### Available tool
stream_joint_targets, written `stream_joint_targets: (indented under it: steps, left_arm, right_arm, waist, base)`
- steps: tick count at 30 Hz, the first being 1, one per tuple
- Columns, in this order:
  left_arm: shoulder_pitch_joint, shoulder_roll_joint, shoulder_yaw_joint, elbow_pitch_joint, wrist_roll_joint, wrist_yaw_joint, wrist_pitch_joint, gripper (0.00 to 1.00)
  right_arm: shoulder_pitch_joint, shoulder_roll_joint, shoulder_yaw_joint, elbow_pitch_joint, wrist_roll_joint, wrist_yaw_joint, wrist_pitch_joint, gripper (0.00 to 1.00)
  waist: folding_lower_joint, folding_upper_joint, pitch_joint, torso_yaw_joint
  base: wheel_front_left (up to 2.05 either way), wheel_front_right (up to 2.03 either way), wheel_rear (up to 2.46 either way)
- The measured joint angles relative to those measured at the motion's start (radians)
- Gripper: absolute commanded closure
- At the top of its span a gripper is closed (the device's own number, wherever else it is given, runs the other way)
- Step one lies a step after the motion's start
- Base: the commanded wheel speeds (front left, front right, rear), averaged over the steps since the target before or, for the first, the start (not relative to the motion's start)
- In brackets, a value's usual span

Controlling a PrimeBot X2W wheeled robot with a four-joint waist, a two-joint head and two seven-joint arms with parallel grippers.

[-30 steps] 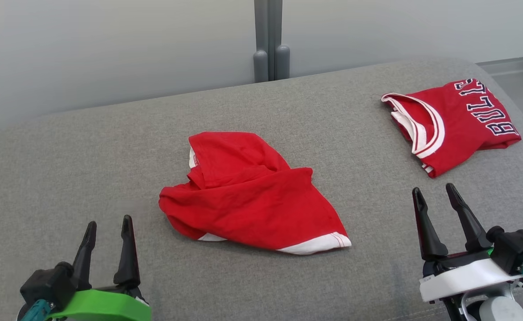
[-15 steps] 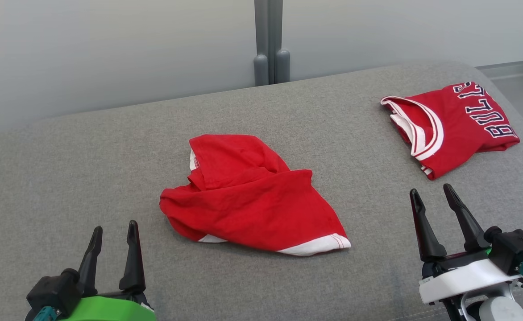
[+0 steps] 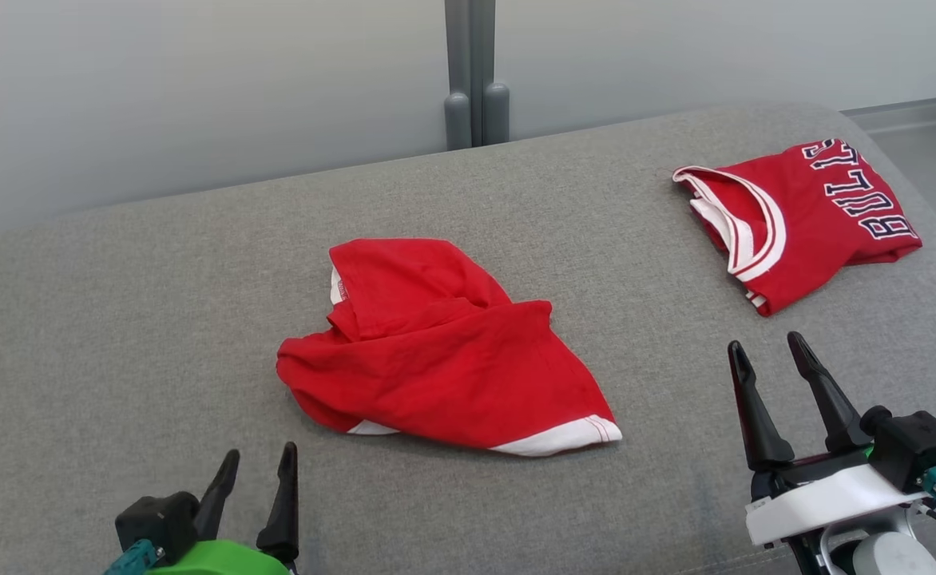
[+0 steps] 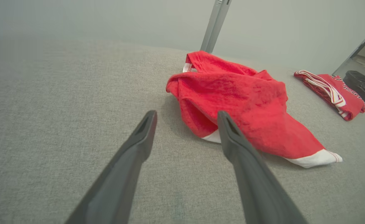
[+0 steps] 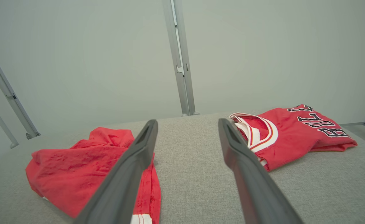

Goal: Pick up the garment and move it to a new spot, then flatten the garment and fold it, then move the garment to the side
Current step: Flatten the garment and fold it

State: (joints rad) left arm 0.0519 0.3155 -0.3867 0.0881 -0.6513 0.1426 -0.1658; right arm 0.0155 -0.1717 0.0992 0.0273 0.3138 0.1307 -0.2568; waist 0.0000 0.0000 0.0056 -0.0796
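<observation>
Left gripper [image 3: 260,454]: fingers spread wide, holding nothing and touching nothing. It hovers over the grey upholstered surface [image 3: 117,303]. In the left wrist view, this gripper [image 4: 186,113] points at the near edge of the crumpled red garment [image 4: 241,105], which lies just ahead of it and toward its right finger.

Right gripper [image 3: 763,343]: fingers spread wide, empty, and clear of all fabric. The garment [image 3: 444,359] lies ahead and to the left of this gripper. A folded red jersey [image 3: 811,224] with white trim and dark lettering lies just ahead of it and slightly to the right.

The garment sits mid-surface between the two grippers and farther forward. It is bunched, with a white hem band at the corner nearest the right gripper. Bare upholstery separates each gripper from the garment.

A grey vertical post [image 3: 470,72] stands against the pale wall beyond the garment.

View differences:
- The right wrist view frames bare surface between the fingers of its gripper [image 5: 187,121], with the garment [image 5: 76,168] to the left and the jersey [image 5: 294,133] to the right. It also shows slanted wall rails [image 5: 11,93].
- The left wrist view shows a dark object [image 4: 361,85] beyond the jersey [image 4: 335,93].
</observation>
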Motion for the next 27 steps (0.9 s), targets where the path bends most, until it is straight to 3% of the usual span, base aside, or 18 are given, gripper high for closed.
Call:
stream_joint_targets:
  steps: [10,18,27]
  left_arm:
    - [-0.091,-0.032,-0.067,0.168,-0.037,-0.065,0.104,0.0]
    - [-0.176,-0.052,-0.084,0.3,-0.099,-0.079,0.271,0.0]
    - [-0.26,-0.074,-0.092,0.377,-0.123,-0.104,0.318,0.0]
  right_arm:
    - [-0.026,0.004,0.02,0.005,0.001,0.0,0.001,0.0]
    - [-0.046,0.006,0.025,0.011,0.001,0.0,0.0,0.0]
    - [-0.06,0.009,0.029,0.021,0.002,0.0,0.0,0.0]
  waist:
    - [0.0,0.0,0.026,-0.027]
    - [0.0,0.0,0.047,-0.054]
    - [0.0,0.0,0.056,-0.085]
  base:
    - [0.0,0.0,0.0]
    - [0.0,0.0,0.0]
    - [0.0,0.0,0.0]
